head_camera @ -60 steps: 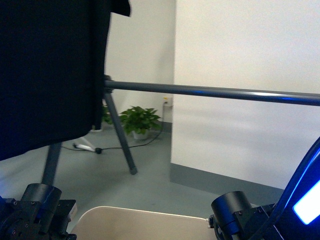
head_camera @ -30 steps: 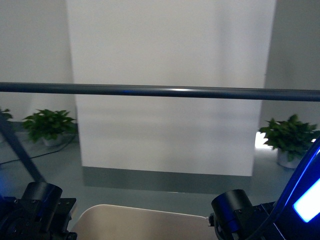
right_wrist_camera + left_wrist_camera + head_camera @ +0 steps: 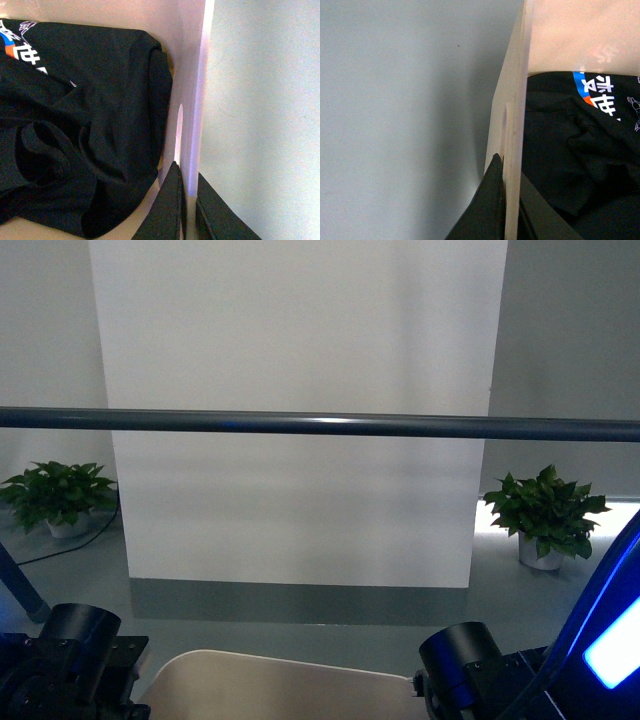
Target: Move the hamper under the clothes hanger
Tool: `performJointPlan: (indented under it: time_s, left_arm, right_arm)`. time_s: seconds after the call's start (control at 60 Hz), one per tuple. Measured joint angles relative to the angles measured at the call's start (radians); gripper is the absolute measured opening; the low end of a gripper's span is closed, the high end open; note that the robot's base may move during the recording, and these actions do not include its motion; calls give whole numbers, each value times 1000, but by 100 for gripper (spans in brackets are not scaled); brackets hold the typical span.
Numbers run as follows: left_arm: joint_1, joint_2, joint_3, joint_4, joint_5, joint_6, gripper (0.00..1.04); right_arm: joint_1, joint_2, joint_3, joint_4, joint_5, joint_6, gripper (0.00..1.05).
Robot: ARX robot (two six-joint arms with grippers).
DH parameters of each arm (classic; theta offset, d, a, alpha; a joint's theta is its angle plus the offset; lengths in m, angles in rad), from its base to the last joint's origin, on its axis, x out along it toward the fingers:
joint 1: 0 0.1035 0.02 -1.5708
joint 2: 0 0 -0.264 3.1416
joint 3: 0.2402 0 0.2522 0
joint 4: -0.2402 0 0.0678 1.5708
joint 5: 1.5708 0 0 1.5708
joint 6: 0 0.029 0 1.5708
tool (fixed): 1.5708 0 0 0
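The hamper (image 3: 280,680) is sitting low between the robot's two arms, with only its beige far rim and the wall below it showing in the front view. One long rail of the clothes hanger (image 3: 320,424) is running level above and beyond the hamper; whether the hamper is lying directly beneath it cannot be told. The left gripper (image 3: 511,212) is pinching the hamper's side wall, one finger pressing outside and the other inside, the jaws narrowed to the thin plastic between them. The right gripper (image 3: 189,212) is clamping the opposite wall the same way, just beside a handle cut-out. A black garment (image 3: 85,125) with blue, orange and white print is lying crumpled inside the hamper. Well beyond the hamper, a left plant (image 3: 55,495) and a right plant (image 3: 545,510) are standing on the grey floor (image 3: 395,125), flanking a white wall panel (image 3: 300,340).
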Motion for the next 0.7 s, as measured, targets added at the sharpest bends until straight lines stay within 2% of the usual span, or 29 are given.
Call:
performJointPlan:
  time_s: [0.7]
  left_arm:
    - [-15,0,0,0,10,0,4]
  right_arm:
    - [-13,0,0,0,10,3,3]
